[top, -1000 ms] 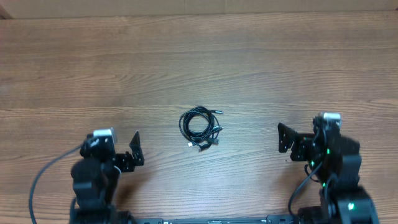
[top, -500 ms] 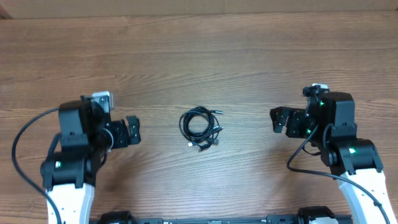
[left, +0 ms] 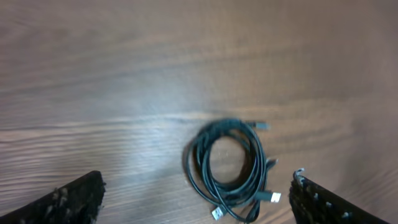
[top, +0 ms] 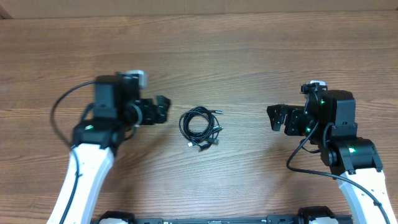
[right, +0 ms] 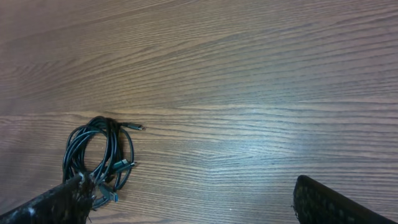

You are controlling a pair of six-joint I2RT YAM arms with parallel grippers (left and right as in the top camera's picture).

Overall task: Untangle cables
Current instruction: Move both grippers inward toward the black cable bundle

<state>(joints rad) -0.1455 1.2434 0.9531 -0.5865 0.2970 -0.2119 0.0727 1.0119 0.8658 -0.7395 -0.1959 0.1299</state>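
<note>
The cables (top: 200, 127) lie as one small coiled bundle of thin black cords with small plugs in the middle of the wooden table. They also show in the left wrist view (left: 230, 168) and at the left of the right wrist view (right: 99, 155). My left gripper (top: 163, 110) is open and empty, just left of the bundle and pointing at it. My right gripper (top: 275, 118) is open and empty, well to the right of the bundle. Nothing touches the cables.
The table (top: 249, 56) is bare brown wood. The thick black arm cables (top: 62, 106) loop beside the left arm and below the right arm (top: 298, 158).
My left arm has swung up and to the right, bringing its gripper close to the bundle's left side. My right gripper has shifted slightly left. The cables have not moved.
</note>
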